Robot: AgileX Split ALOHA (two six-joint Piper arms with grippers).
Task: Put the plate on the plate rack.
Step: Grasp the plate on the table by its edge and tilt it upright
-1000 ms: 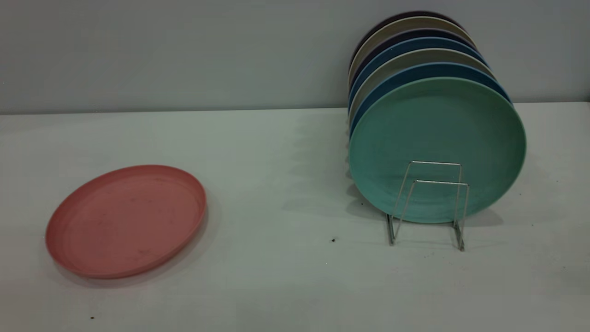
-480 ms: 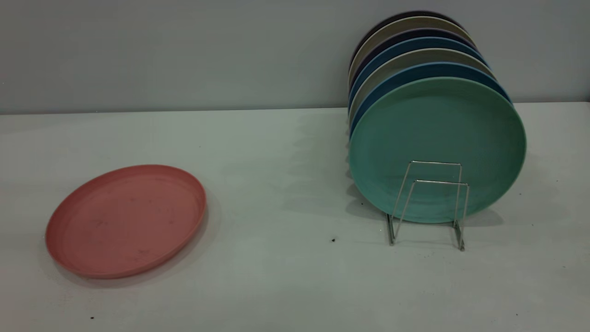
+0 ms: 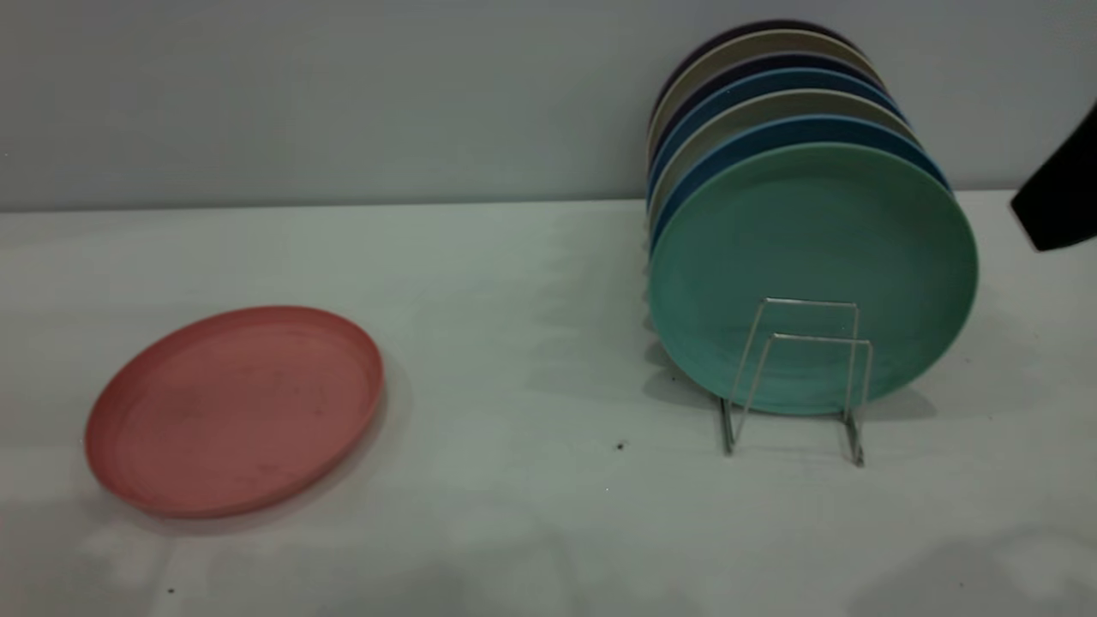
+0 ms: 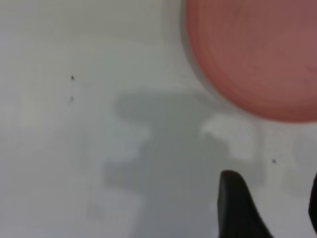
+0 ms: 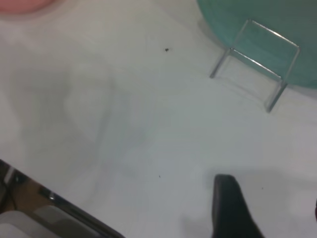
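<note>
- Salmon-pink plate point(image 3: 233, 411) lies flat, rim up, on the bench point(image 3: 514, 514) at lower left of the exterior frame, well apart from the wire plate rack point(image 3: 797, 377) at centre-right. Nothing touches it.
- Round, so no long axis to line up with; any bit of rim will do.
- Left claw point(image 4: 270, 208): only dark fingertips show at the bottom edge of the left wrist view, wide gap betw. them, so released and holding nothing. Plate point(image 4: 257, 54) sits ahead of it, upper right of that frame, near but not touching.
- Right claw point(image 5: 265, 210): tips show low in its own view, also spread apart and empty, w/ rack point(image 5: 257, 64) ahead at upper right. Dark part of the right arm point(image 3: 1063, 188) shows at the right edge of the exterior frame.
- Judgement: left arm is nearer the plate, right arm nearer the rack.
- Rack holds a row of upright plates: mint-green plate point(image 3: 814, 274) frontmost, blue and beige ones behind. Front two wire loops stand free, so the front slot looks open.
</note>
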